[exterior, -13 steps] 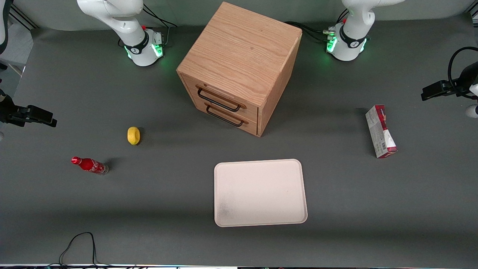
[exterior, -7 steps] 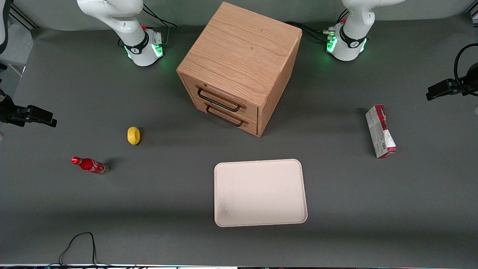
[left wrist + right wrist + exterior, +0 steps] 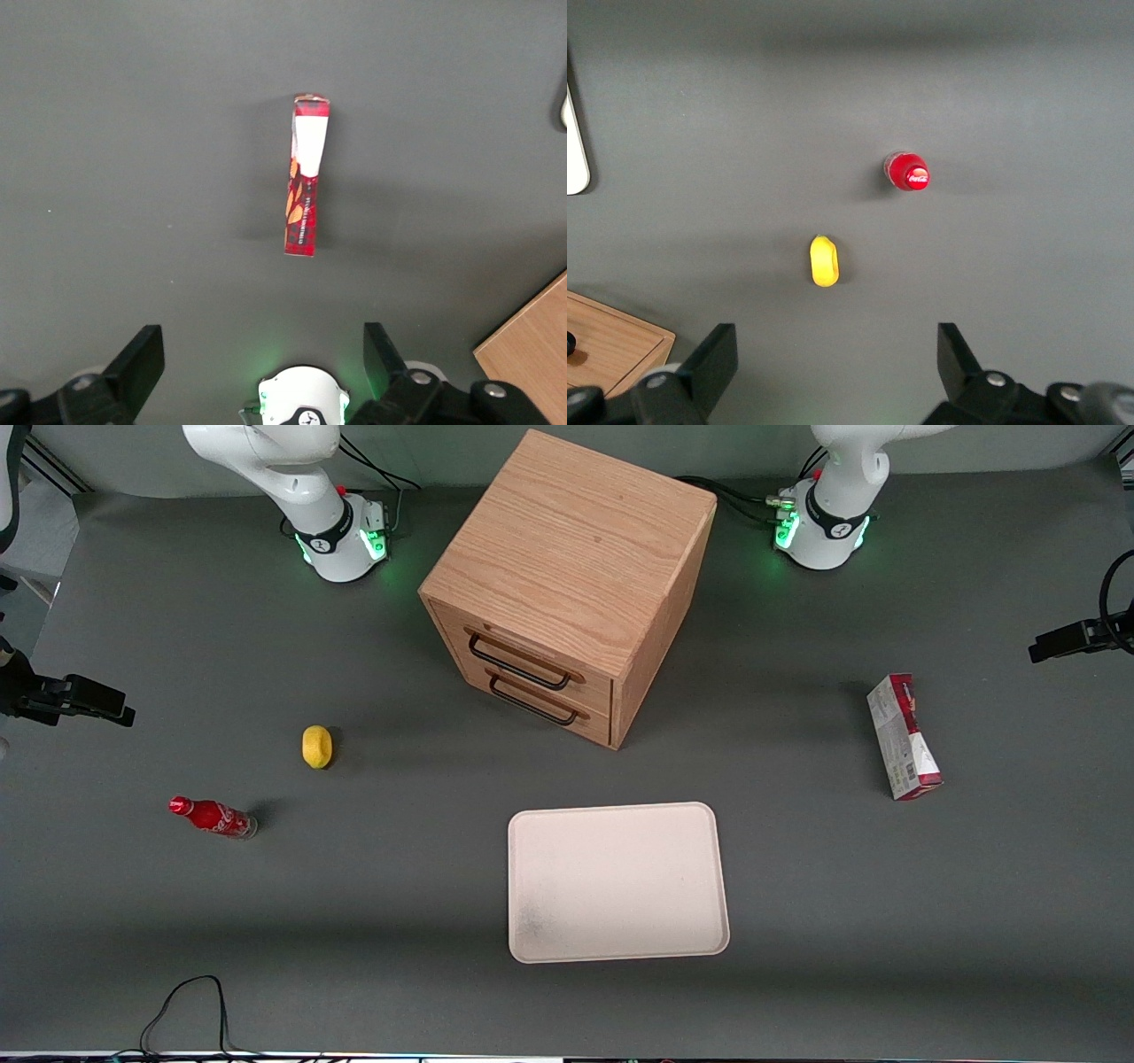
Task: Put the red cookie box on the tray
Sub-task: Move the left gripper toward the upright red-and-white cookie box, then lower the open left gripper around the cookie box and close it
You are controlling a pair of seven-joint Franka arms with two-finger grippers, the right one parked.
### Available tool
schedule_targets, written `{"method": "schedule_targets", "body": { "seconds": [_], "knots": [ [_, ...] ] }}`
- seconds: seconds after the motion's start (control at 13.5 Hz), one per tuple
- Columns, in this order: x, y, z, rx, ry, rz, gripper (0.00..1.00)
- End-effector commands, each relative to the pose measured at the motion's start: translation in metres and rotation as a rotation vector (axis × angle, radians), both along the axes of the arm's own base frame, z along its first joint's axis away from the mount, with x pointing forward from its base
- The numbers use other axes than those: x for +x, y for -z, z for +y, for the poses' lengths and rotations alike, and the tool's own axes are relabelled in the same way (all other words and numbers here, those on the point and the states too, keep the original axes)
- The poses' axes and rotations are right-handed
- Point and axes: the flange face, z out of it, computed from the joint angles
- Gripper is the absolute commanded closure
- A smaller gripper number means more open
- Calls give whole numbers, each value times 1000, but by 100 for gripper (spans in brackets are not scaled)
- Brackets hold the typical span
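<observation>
Red cookie box (image 3: 903,737) stands on a narrow edge on the table, toward working arm's end, well apart from tray (image 3: 617,882); nothing on tray yet. Gripper (image 3: 263,360) hovers high above box w/ fingers (image 3: 140,361) spread wide, nothing held. Box's slim face points up at the wrist cam, so prob. a top-down pinch across the thin width; approx. lined up, descent needed.

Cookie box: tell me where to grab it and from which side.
Probably best from above: the cookie box stands on a long narrow edge, thin red face up. Close on the two broad sides near mid-length. The gripper is open, high above it; the tray lies apart.
</observation>
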Motion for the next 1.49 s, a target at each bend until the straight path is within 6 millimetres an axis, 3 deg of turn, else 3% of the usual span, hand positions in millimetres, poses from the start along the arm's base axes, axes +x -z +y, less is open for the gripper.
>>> {"method": "schedule_targets", "body": {
  "seconds": [0.0, 0.3, 0.52, 0.74, 0.89, 1.11, 1.26, 1.41],
  "knots": [
    [-6, 3, 2, -1, 8, 1, 0],
    [-12, 17, -4, 6, 22, -18, 0],
    [-53, 46, -18, 30, 52, -135, 0],
    [-86, 94, -42, 42, 106, -218, 0],
    [-88, 117, -47, 41, 135, -245, 0],
    [-75, 145, -38, 31, 173, -259, 0],
    [-66, 188, -33, 24, 178, -252, 0],
    [-55, 246, -24, 6, 188, -231, 0]
  ]
}}
